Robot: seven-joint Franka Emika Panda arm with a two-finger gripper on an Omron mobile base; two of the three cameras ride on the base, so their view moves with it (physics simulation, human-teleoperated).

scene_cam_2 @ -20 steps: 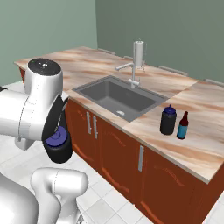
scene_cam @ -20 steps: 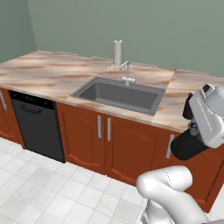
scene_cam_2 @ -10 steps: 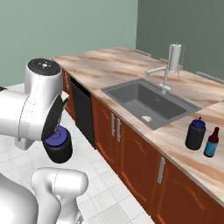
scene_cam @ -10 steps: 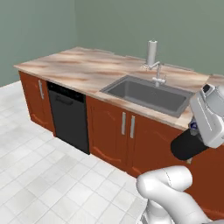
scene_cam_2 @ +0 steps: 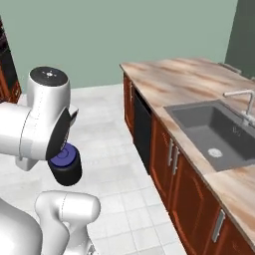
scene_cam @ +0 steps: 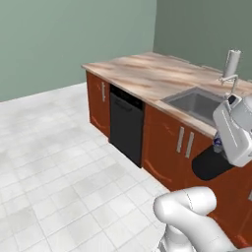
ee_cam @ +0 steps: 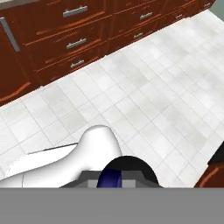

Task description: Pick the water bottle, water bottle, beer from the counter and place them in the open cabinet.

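Black with a dark blue lid: the water bottle (scene_cam_2: 66, 168), up in the air over the white tiled floor (scene_cam_2: 107, 149). Tucked low under the big round joint of the white arm. Well apart from the counter (scene_cam_2: 169, 79), out to one side of it. Held by the gripper (ee_cam: 116, 175), closed narrow and tight on the bottle. Seen from the hand as a blue patch inside a black round shape, low down. Beyond that, floor tiles, and red-brown drawers (ee_cam: 74, 41) with grey handles at the top.

Along the counter: a grey sink (scene_cam_2: 219, 132) set into the beige-pink marble top. A silver tap (scene_cam_2: 242, 102) at the far edge of the sink. A tall grey dispenser (scene_cam: 231, 64) just beside the tap. Under the top, red-brown doors with grey bar handles. Between them, a black dishwasher (scene_cam: 126, 125). Behind it all, a plain green wall (scene_cam: 74, 39).
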